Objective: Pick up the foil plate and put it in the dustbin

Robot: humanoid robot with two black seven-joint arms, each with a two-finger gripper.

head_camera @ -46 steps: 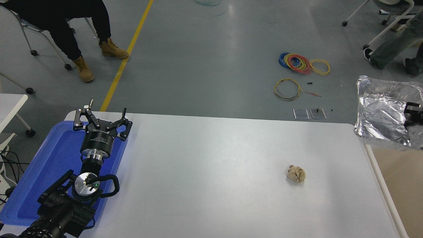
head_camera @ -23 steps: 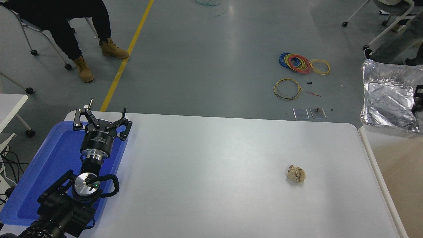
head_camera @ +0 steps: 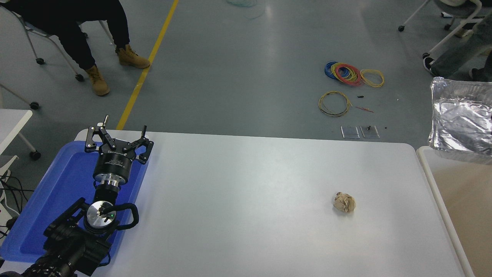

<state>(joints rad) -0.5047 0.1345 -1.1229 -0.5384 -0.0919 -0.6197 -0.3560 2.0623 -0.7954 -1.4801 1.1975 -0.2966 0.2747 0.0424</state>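
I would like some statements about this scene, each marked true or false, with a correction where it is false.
1. The foil plate is at the picture's right edge, above the dustbin's far rim. True.
2. The paper ball lies inside the blue tray. False: it lies on the white table, far from the tray.
3. The left end effector is open, over the blue tray. True.
4. The right end effector is clearly seen holding the plate. False: it is not in view.
5. Coloured wire coils lie on the table. False: they lie on the floor.
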